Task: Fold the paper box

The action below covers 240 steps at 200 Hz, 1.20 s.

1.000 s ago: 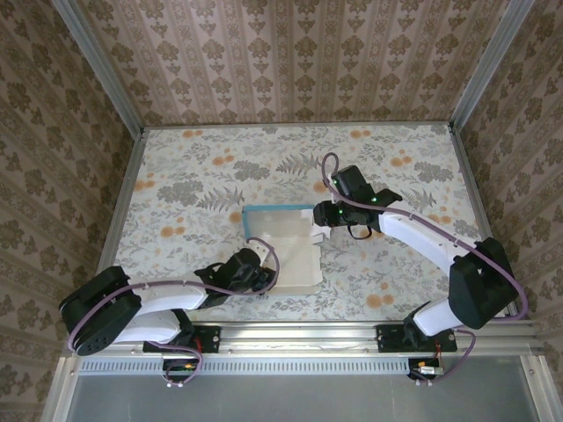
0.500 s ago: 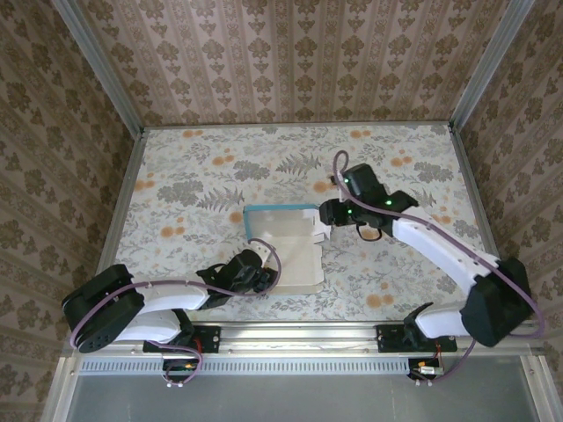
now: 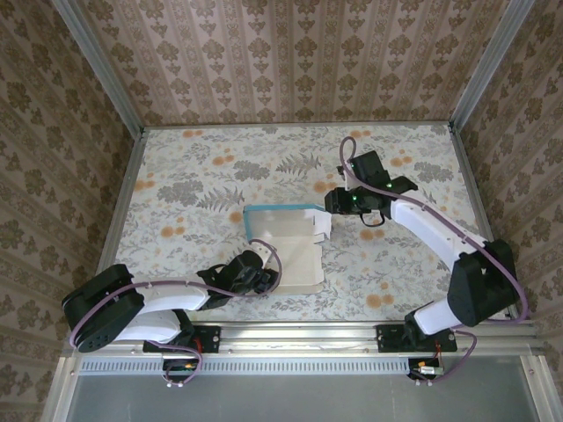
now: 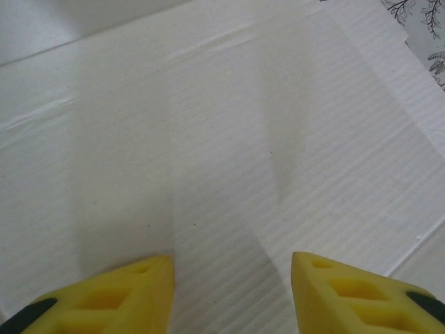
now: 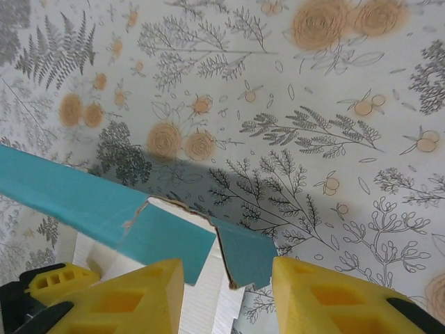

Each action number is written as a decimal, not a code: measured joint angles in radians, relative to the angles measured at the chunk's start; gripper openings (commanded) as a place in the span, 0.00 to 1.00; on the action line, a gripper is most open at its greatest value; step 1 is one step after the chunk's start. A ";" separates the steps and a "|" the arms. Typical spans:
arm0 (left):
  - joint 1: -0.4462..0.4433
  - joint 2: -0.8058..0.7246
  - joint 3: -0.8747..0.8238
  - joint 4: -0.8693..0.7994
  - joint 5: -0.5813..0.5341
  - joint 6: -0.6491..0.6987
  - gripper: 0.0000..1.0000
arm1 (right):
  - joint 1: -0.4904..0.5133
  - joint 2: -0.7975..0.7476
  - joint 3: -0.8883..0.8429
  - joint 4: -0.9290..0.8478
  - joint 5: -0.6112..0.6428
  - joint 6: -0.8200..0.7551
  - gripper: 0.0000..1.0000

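OK, I see R gripper (image 5: pixel 226 278) spread wide, empty, at paper box (image 3: pixel 286 255) far-right corner; blue flap (image 5: pixel 167 240) lies btwn its tips. L gripper (image 4: pixel 233 268) spread, empty, over box's near white panel (image 4: pixel 222 139).

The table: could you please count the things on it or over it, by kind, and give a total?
Paper box: 1
Grippers: 2 (left gripper, right gripper)
Total: 3
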 measured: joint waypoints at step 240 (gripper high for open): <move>-0.033 0.035 0.035 0.011 -0.005 0.013 1.00 | 0.097 0.111 0.087 -0.024 -0.011 -0.020 0.09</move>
